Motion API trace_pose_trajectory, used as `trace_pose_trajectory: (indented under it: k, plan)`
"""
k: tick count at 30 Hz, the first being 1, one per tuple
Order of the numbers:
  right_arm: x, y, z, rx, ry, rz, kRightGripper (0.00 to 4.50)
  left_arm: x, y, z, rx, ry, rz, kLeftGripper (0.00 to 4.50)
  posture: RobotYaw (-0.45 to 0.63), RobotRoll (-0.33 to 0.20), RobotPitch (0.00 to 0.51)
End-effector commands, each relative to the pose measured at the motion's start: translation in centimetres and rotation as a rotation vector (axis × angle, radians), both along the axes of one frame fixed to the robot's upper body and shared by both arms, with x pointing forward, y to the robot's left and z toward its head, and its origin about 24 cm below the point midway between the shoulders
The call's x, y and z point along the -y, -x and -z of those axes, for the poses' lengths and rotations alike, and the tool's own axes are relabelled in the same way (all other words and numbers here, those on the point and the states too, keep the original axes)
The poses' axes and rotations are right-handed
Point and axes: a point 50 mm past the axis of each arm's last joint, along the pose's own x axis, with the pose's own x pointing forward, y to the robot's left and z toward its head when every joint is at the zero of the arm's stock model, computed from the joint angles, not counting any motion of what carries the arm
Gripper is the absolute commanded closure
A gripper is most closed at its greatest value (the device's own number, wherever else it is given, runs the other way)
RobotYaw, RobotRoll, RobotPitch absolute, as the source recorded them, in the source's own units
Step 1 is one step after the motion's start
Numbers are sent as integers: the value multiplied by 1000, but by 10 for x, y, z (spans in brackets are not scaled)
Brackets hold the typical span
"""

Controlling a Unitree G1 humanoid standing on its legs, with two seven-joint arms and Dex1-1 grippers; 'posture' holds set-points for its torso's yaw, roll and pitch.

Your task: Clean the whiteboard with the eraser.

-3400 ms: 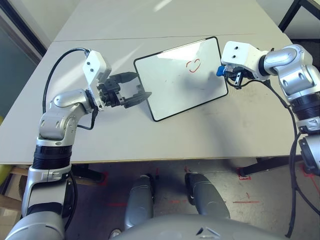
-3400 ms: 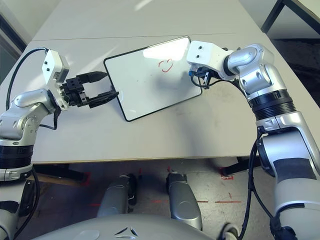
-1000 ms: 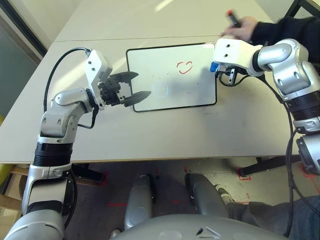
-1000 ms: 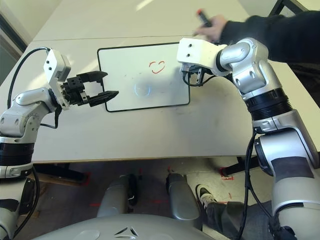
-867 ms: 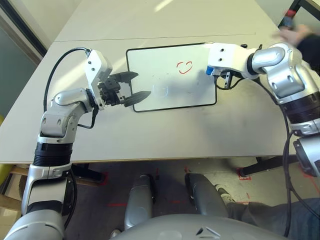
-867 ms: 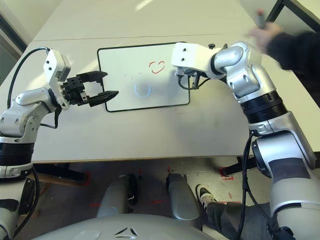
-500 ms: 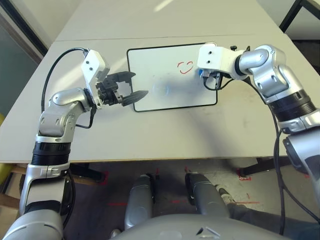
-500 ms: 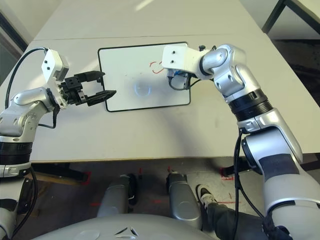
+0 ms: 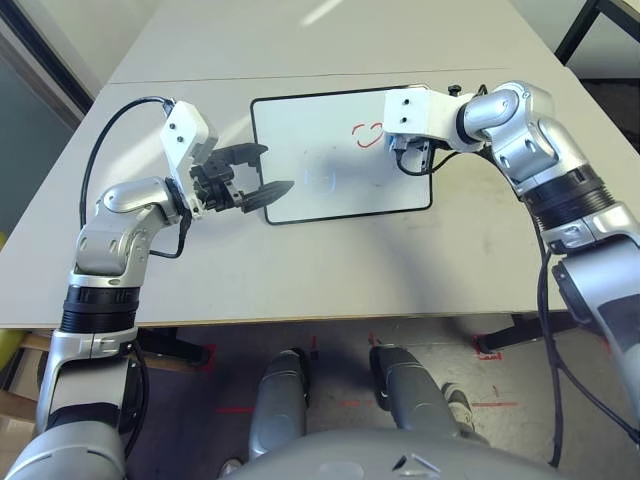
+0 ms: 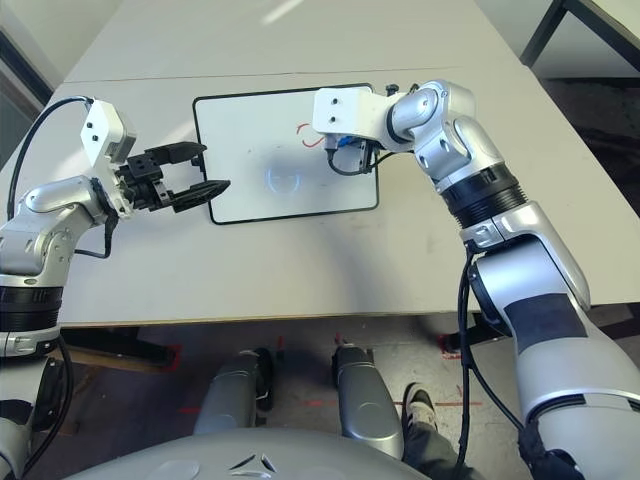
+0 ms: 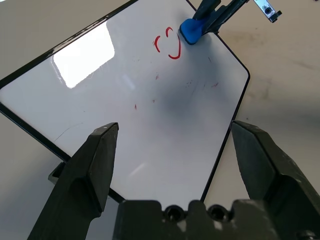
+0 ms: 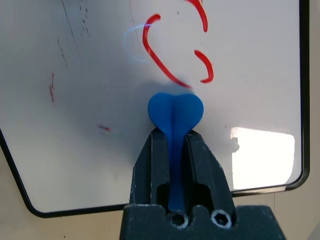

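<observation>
- The whiteboard (image 9: 340, 152) lies flat on the pale counter (image 9: 330, 270) in front of me, its long sides running left to right and its thin black frame fully on the surface.
- A red marker scribble (image 12: 175, 50) sits in the far right part of the whiteboard; it reads as broken curved strokes, with gaps between them.
- A few small red flecks (image 11: 135, 106) and a faint bluish circle (image 10: 285, 178) mark the middle of the whiteboard.
- My right gripper (image 12: 173, 132) has its two black fingers pressed together on the eraser (image 12: 175, 111), with no gap on either side of it.
- The eraser's rounded blue end sticks out past my fingertips and sits at the near edge of the red scribble, just touching or all but touching the lowest stroke; I cannot tell whether it presses on the board.
- From my head camera, the right gripper's white housing (image 9: 410, 108) hangs over the whiteboard's right part, just beside the scribble, with my right forearm reaching in from the right.
- My left gripper (image 9: 262, 172) is spread wide and holds nothing.
- Its fingers (image 11: 95, 165) hover at the whiteboard's left end, one fingertip over the near left corner, the other over the left edge; I cannot tell whether either touches the frame.
</observation>
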Motion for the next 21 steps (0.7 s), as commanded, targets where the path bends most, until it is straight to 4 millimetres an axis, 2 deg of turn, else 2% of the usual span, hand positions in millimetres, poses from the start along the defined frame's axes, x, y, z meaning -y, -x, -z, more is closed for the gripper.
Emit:
trace_pose_trajectory:
  k: [1,16,21]
  plan:
    - [-10,-1,3,3,30,-23,4375,-6,2,0,11,-23,-28,0,-123,0,141]
    - [-45,1,13,20,82,-100,4375,-6,4,2,15,-15,-39,0,-110,0,145]
    - [-41,-5,12,19,90,-74,4375,-4,3,2,16,-11,-34,0,-112,0,143]
